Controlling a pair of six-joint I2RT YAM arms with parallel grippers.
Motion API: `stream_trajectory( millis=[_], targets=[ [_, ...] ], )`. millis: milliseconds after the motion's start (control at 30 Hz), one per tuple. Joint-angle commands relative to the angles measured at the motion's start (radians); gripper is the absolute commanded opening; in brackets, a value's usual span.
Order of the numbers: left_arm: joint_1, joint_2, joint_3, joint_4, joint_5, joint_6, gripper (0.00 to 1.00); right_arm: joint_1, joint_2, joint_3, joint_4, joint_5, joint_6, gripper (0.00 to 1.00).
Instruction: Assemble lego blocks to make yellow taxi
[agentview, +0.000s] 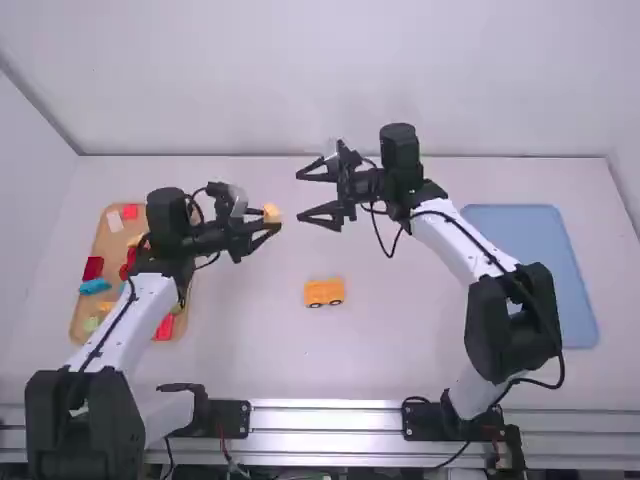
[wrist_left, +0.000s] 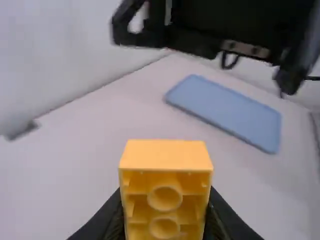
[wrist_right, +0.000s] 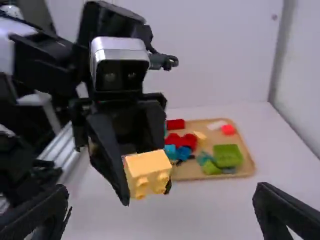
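Tan in colour, a tray (agentview: 103, 242) is lying at the left of the table, holding loose blocks: red pieces (agentview: 93, 268) are resting near a light-blue one (agentview: 94, 286), and a white piece (agentview: 114, 220) is sitting towards the far edge. A green block (wrist_right: 227, 155) is also showing in it in the right wrist view. Beside the tray, over the table, the left gripper (agentview: 271, 223) is clamping a yellow block (agentview: 271, 212) between its fingertips. The block's hollow side is facing the left wrist camera and its studs are facing the right one. Next, nearer the arm bases, a yellow car with dark wheels (agentview: 324, 292) is standing on the table. Farther off, the right gripper (agentview: 299, 196) is pointing towards the held block, its two fingers spreading wide apart. At the right, a blue tray (agentview: 530, 270) is lying flat.
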Motion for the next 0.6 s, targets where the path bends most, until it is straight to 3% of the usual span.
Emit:
stream_trajectory(
  millis=[0,233,567],
  targets=[
    [-0.003,-0.017,-0.038,0.088,0.161,-0.021,0.13,0.027,0.003,0.026,-0.003,-0.118,0.005,0.98],
    [-0.041,-0.018,-0.098,0.341,0.161,-0.171,0.16,0.065,0.003,0.026,-0.003,-0.113,0.005,0.99],
    [-0.061,-0.018,-0.104,0.441,0.167,-0.222,0.14,0.082,0.003,0.026,-0.003,-0.106,0.005,0.64]
  ],
)
